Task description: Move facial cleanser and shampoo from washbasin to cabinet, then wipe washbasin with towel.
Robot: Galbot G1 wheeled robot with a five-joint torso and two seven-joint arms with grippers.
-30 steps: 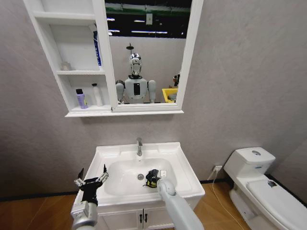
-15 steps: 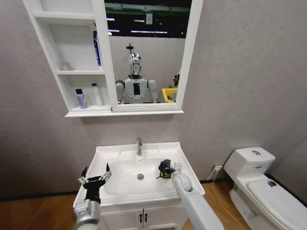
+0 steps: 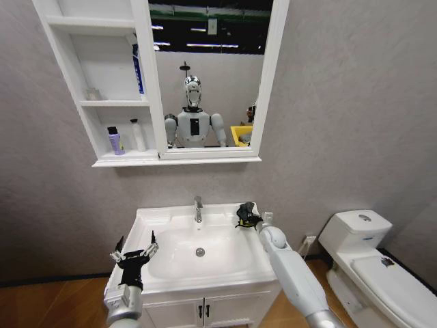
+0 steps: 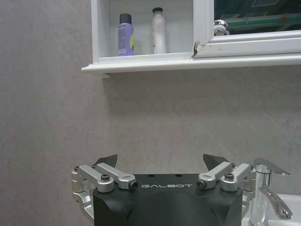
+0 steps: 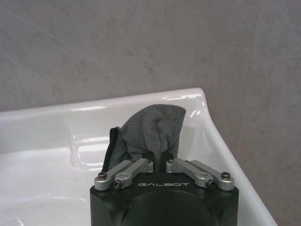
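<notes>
Dark-grey towel (image 5: 149, 130) is pinched in the right gripper (image 3: 248, 216) fingers at the washbasin's (image 3: 161, 217) back right corner. Left gripper (image 3: 134, 257) hovers at the basin's front left edge, fingers spread wide.

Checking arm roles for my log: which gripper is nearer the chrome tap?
Right. The right gripper, shut on the towel, is at the washbasin's back rim well to the right of the tap. The left gripper hangs open at the front left corner.
</notes>
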